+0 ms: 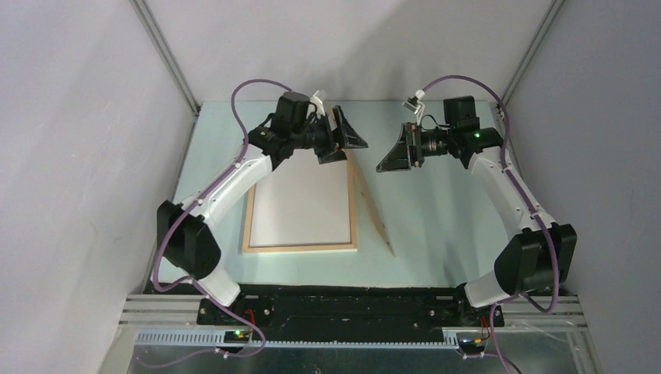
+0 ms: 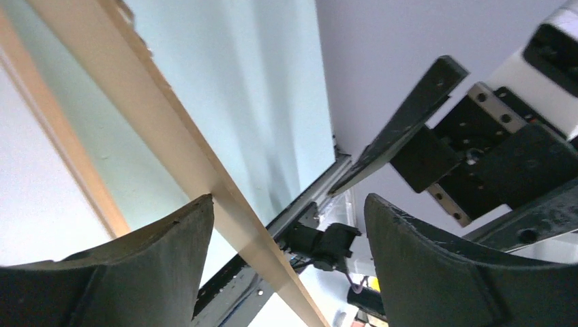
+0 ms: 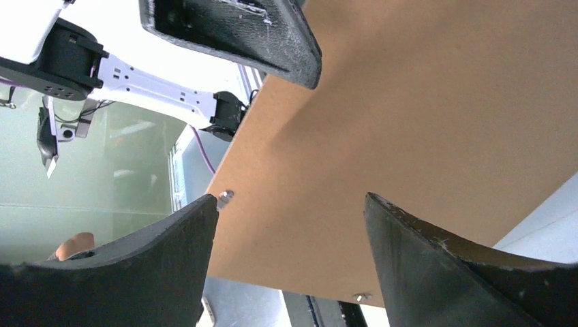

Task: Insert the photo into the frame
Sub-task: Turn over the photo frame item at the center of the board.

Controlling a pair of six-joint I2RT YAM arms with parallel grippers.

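The photo (image 1: 300, 199), seemingly white back up, lies inside the frame (image 1: 301, 248) on the worktop (image 1: 444, 226), so with my left jaws apart around and right jaws apart beside the upright backing board (image 1: 376, 214), I judge lowering it comes next.

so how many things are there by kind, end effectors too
frame: 1
white sheet lying inside it: 1
brown board: 1
end effectors: 2, the left end effector and the right end effector, both open
total: 5
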